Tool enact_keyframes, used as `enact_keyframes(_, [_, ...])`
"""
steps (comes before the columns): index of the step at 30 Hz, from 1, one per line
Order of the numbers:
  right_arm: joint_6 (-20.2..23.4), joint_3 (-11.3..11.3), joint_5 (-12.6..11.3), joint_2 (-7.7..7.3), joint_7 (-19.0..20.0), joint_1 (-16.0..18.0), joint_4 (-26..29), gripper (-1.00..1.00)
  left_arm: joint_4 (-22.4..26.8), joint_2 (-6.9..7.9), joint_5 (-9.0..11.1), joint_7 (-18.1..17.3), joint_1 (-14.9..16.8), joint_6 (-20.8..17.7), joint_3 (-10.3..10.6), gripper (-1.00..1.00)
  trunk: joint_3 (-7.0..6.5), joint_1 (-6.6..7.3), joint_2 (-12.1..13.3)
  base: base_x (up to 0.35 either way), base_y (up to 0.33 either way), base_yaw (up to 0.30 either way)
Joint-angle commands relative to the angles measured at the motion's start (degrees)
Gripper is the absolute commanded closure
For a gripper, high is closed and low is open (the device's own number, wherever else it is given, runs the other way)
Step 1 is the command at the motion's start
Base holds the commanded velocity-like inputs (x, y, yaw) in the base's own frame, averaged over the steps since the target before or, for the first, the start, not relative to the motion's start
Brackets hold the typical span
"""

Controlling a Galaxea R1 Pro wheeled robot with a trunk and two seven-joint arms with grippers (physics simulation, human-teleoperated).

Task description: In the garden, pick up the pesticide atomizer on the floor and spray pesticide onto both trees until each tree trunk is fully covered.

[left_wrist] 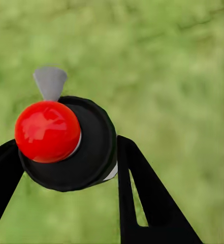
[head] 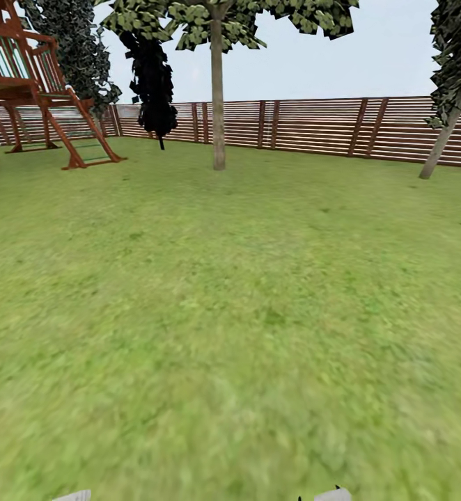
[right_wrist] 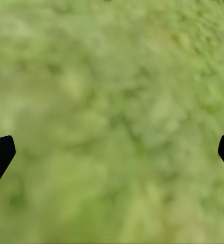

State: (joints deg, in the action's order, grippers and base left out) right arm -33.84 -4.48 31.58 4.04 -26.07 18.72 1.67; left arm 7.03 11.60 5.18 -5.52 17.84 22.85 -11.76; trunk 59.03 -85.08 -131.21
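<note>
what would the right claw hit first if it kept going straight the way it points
Probably just the lawn: between the open right claw fingertips lies blurred green grass, with nothing else in that line. How far off it is cannot be told.

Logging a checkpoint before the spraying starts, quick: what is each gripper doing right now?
Left gripper: shut on the pesticide atomizer, red top showing.
Right gripper: open, nothing between its fingers, only lawn beyond.

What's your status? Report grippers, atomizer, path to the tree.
Left gripper shut on atomizer. Right gripper open over grass. Tree straight ahead across lawn, nothing in between.
</note>
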Motion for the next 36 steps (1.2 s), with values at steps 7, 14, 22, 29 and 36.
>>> enact_keyframes(7, [0.00,0.00,0.05,0.00,0.01,0.00,0.00,-1.00,0.00,0.00,0.00,-0.02,0.00,-0.02,-0.02,1.00,0.00,0.00,0.00,0.337,-0.094,0.000])
enact_keyframes(14, [0.00,0.00,0.14,0.00,0.05,0.00,0.00,-1.00,0.00,0.00,0.00,-0.02,0.00,0.00,-0.02,1.00,0.00,0.00,0.00,0.337,-0.094,0.000])
enact_keyframes(22, [0.00,-0.07,0.16,-0.09,0.05,0.00,0.00,-1.00,0.00,0.00,0.00,-0.02,0.00,0.00,-0.02,1.00,0.00,0.00,0.00,0.337,-0.094,0.000])
enact_keyframes(29, [0.00,-0.06,0.15,-0.09,0.05,0.00,0.00,-1.00,0.00,0.00,0.00,-0.02,0.00,-0.01,-0.02,1.00,0.00,0.00,0.00,0.337,-0.094,0.000])
enact_keyframes(36, [0.00,-0.09,0.15,-0.10,0.05,0.00,0.00,-1.00,0.00,0.00,0.00,-0.02,0.00,0.00,-0.02,1.00,0.00,0.00,0.00,0.337,-0.094,0.000])
